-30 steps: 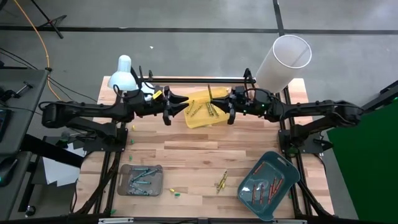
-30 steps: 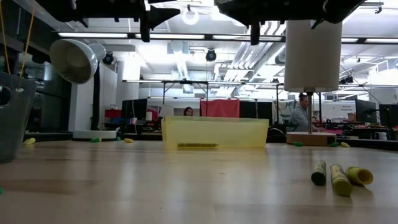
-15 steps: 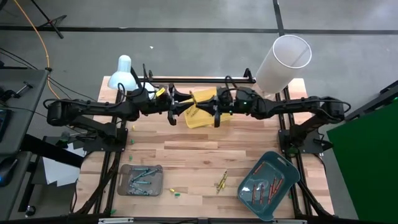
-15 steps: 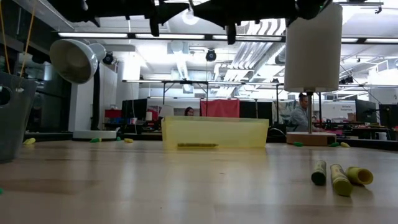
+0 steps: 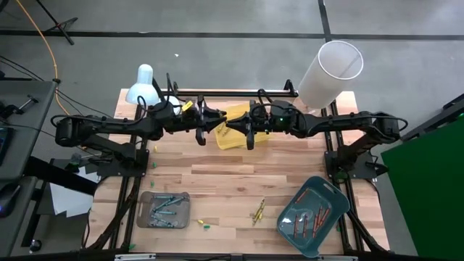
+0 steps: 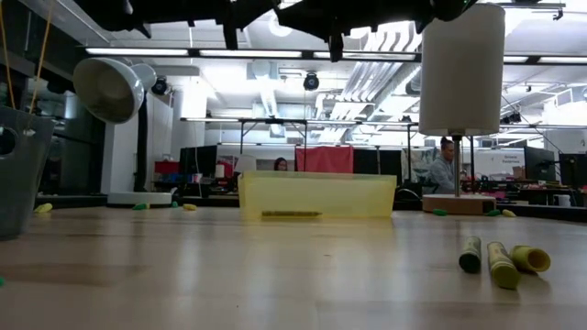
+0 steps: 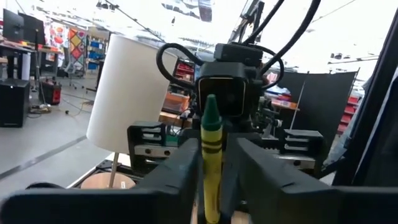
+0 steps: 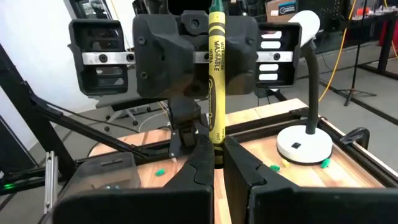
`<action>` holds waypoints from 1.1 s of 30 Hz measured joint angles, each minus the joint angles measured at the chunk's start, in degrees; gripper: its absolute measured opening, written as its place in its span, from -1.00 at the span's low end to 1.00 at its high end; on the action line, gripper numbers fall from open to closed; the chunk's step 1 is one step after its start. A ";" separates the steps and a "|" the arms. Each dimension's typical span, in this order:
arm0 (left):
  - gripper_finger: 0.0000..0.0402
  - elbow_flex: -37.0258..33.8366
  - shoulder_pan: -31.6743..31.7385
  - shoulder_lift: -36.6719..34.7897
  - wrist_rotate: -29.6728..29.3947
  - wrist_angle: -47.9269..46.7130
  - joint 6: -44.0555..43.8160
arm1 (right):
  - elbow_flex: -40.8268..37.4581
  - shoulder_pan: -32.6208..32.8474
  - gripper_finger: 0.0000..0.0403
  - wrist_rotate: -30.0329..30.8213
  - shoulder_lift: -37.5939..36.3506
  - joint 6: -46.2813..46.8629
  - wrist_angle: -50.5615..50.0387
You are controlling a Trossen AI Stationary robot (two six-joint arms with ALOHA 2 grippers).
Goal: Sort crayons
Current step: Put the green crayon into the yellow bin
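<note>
Mid-air handover above yellow tray [image 5: 233, 136] — right gripper [image 5: 230, 129] clamps yellow crayon [image 8: 216, 74]; left gripper [image 5: 217, 125] half-closed around it, grasp unclear. Next: confirm left's grip, right lets go.

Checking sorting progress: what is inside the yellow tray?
In the low view, one olive crayon lies in the yellow tray. From above, both grippers, meeting over the tray, cover much of it, but more crayons there still show.
</note>
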 joint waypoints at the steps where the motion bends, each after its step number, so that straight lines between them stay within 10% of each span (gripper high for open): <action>1: -0.59 0.00 0.00 0.00 0.05 -0.21 0.00 | 0.00 0.00 -1.00 0.02 0.01 0.00 0.00; 11: -0.97 0.00 2.35 -1.14 2.00 -1.43 -2.71 | 0.09 -0.33 -0.91 1.50 -0.66 1.27 -0.01; 23: -0.99 0.19 9.81 -9.67 2.09 -18.23 -2.45 | 0.17 -4.88 0.02 15.00 -16.15 3.13 -32.63; 33: -1.00 20.80 10.29 10.00 2.39 -46.17 1.77 | 0.17 -5.12 0.10 21.66 -19.99 5.71 -41.49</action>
